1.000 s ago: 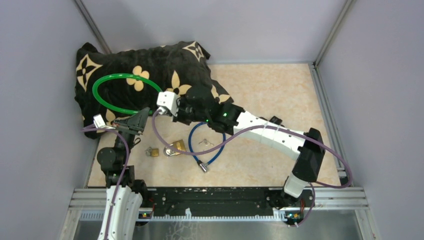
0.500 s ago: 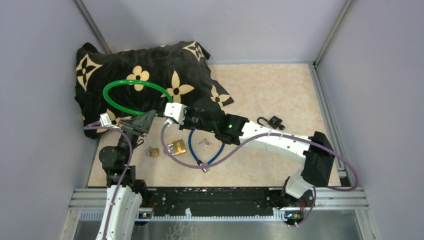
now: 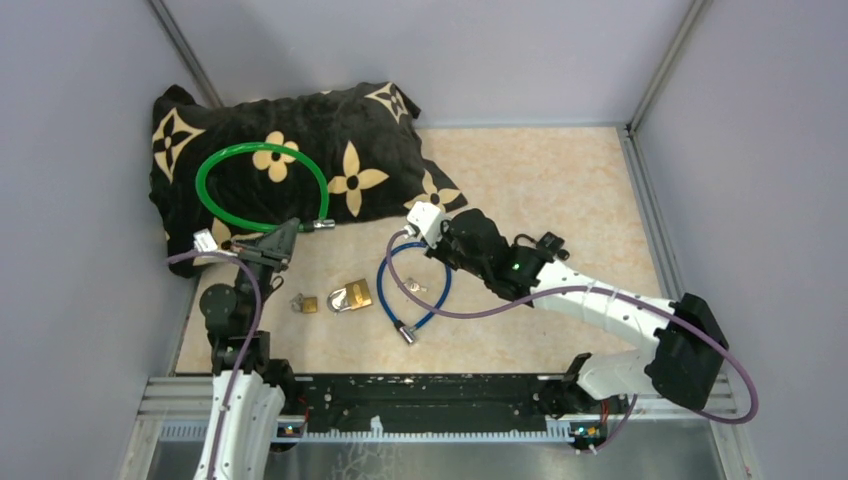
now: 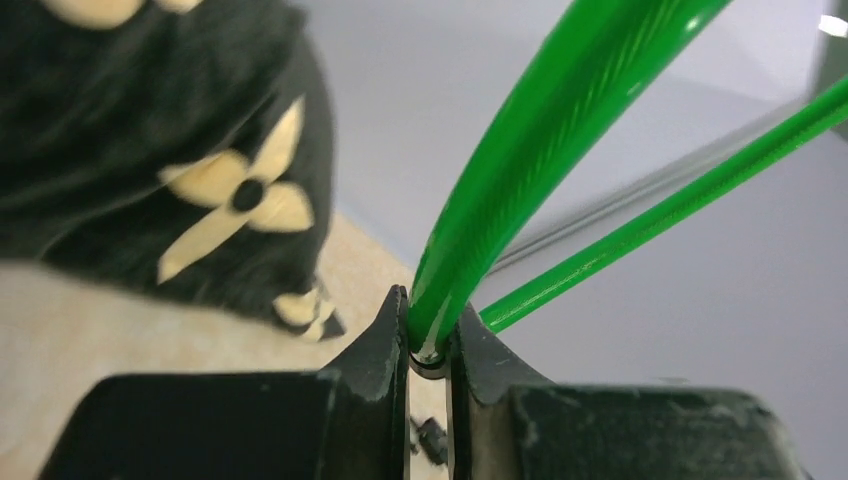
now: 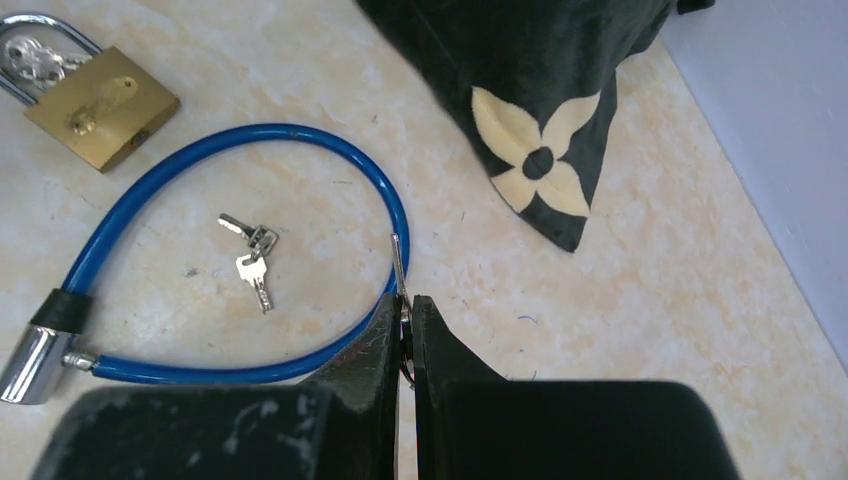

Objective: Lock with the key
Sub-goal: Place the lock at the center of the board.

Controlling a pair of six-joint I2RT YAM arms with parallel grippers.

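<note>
Three cameras, all catching one black flowered cushion (image 3: pixel 290 150).
The top external camera looks down from overhead, well back from the cushion, which lies far left. The left wrist camera looks out low and close, with the cushion to its left. The right wrist camera looks down, close, just before the cushion's front corner.

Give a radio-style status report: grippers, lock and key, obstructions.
Left gripper shut on green cable lock, loop over pillow. Right gripper shut on key, apart from the lock's end. Blue cable lock and loose keys lie beneath it.
</note>
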